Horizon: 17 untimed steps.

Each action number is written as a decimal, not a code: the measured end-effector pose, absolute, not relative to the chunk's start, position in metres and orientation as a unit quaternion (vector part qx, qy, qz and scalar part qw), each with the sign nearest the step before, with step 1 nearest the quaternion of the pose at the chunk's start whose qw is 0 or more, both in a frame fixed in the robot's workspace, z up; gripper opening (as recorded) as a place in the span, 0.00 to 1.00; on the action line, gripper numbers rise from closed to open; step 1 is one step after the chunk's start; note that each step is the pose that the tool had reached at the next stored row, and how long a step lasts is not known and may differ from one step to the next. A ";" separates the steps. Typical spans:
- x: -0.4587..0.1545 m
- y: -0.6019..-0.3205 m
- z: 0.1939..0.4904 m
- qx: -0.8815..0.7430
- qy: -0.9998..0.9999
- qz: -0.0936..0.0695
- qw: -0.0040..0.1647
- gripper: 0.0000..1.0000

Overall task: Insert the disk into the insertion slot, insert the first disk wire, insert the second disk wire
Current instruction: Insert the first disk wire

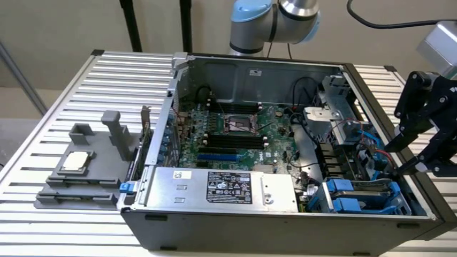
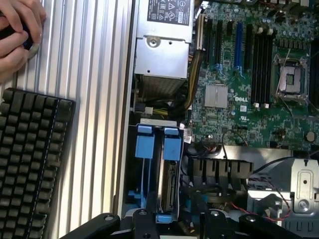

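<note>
Gripper: we find the black two-finger gripper (image 1: 407, 159) spread, empty, hovering beside the bay.
Disk: silver-grey, blue-framed hard drive (image 2: 168, 185) stands edge-on inside the grey-blue plastic drive bay (image 2: 133, 174).
Progress: insertion looks done to us; both cabling steps seem left.

Arm joints (image 1: 275, 19) high in exterior view — tool (image 1: 401, 159) at exterior view's right, tilted down, fingers (image 1: 405, 120) spread.

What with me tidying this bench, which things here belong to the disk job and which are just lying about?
Job: insertion slot with blue tabs; disk, seemingly seated in it; red wire nearby; open tool.
Lying about: grey fixture with posts; keyboard; silver box with black label; a person's hand.
</note>
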<state>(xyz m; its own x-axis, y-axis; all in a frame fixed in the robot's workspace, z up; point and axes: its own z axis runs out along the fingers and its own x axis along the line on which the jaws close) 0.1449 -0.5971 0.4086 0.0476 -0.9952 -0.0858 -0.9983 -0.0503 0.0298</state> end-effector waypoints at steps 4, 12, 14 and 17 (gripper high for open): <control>0.152 -0.597 0.401 -0.724 0.689 0.041 0.019 0.40; 0.160 -0.596 0.387 -0.724 0.689 0.041 0.019 0.31; 0.160 -0.595 0.383 -0.724 0.689 0.041 0.019 0.25; 0.161 -0.592 0.378 -0.724 0.689 0.041 0.019 0.19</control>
